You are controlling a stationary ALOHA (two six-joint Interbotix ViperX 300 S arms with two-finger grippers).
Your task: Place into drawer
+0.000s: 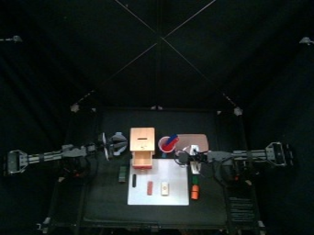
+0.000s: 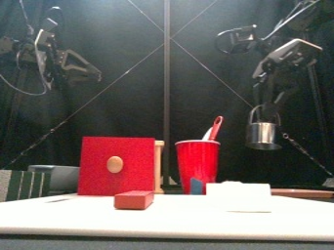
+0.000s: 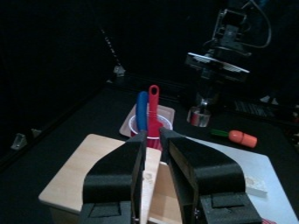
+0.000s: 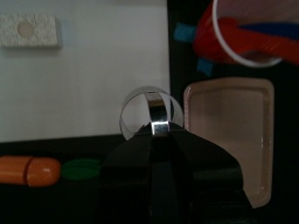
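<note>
The drawer (image 1: 141,145) is a tan wood box with a red front and a round knob (image 2: 117,166); it looks partly open. My left gripper (image 1: 119,144) hangs above it at its left side, and the left wrist view shows its wood top (image 3: 87,166) under the jaws. The jaws stand partly open with nothing between them (image 3: 156,166). My right gripper (image 1: 185,158) is shut on a small silver metal cup (image 2: 263,135) and holds it above the table, right of the drawer. The cup also shows in the right wrist view (image 4: 152,112).
A red cup (image 2: 197,161) with red and blue utensils stands right of the drawer. A flat light-pink tray (image 1: 194,139) lies beside it. In front lie a red block (image 2: 133,200), a white block (image 2: 243,197) and an orange-and-green item (image 1: 193,193).
</note>
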